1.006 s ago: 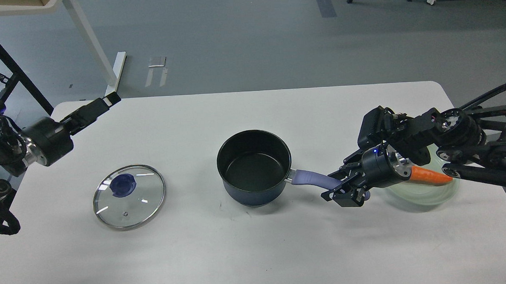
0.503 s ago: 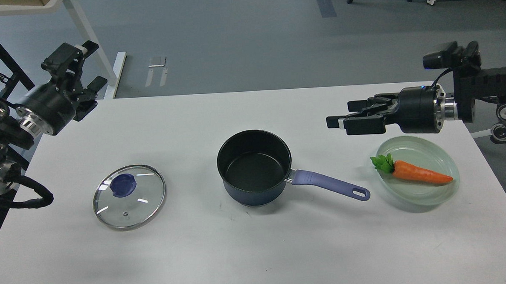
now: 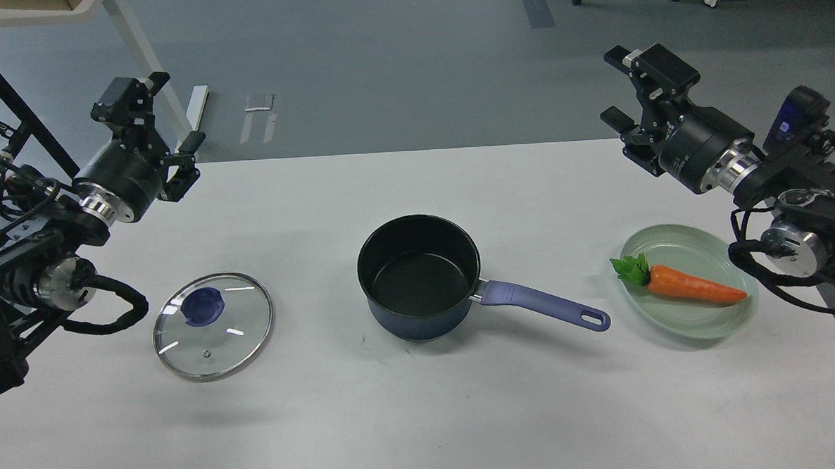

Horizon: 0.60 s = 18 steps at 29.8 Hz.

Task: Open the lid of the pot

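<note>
A: Lid and pot first — where are they on the worktop [image 3: 425, 417]?

B: Going by size, the worktop is white and carries everything. The pot [image 3: 419, 277] sits at its centre, uncovered, dark inside, its purple handle [image 3: 544, 308] running out toward four o'clock. The lid [image 3: 213, 325], glass with a metal rim and a blue knob, lies flat at the pot's nine o'clock, well apart from it.

A: Anything else?

B: A pale green plate [image 3: 703, 328] at the pot's three o'clock, just beyond the handle's end, holding a carrot [image 3: 691, 287] with green leaves.

A: The arms?

B: Both are raised off the worktop. The left gripper [image 3: 148, 109] hangs at ten o'clock, jaws apart, holding nothing. The right gripper [image 3: 636, 84] is at two o'clock, jaws also apart and empty.

A: Any readable writing?

B: Small print on the right wrist, too small to read.
</note>
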Motion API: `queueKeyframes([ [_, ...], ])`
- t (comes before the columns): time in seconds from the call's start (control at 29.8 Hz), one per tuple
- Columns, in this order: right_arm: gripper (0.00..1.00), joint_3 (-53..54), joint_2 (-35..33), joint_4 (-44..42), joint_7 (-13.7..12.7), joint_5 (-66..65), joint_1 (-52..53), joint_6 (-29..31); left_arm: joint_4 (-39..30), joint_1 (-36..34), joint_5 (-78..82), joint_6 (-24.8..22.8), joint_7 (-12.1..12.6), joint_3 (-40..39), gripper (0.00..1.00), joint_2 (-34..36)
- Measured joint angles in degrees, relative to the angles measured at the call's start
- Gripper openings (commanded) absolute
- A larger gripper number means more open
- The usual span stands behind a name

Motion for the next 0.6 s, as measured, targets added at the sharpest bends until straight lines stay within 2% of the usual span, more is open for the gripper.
queueKeyframes([
  [0.1,0.99,6.8,4.5,-3.2,0.0,1.5,-5.7,0.1,0.2,1.1,-3.2,-0.6,1.7,-1.6,0.99,-2.0],
  [0.23,0.99,14.1,8.5,-6.3,0.0,2.1,-11.2,0.9,0.3,3.1,-4.2,-0.7,7.0,-5.8,0.99,-3.6],
  [0.3,0.99,15.7,9.3,-6.9,0.0,3.0,-12.4,2.4,0.3,3.8,-4.3,-0.7,8.4,-7.6,0.99,-3.8],
  [0.5,0.99,16.6,9.7,-9.4,0.0,5.8,-13.4,14.3,-0.3,4.8,-4.2,-0.8,9.2,-10.0,0.99,-3.4],
  [0.6,0.99,17.3,9.7,-10.4,0.0,7.1,-13.4,17.2,-0.5,4.8,-4.0,-0.9,9.2,-10.7,0.99,-3.4],
])
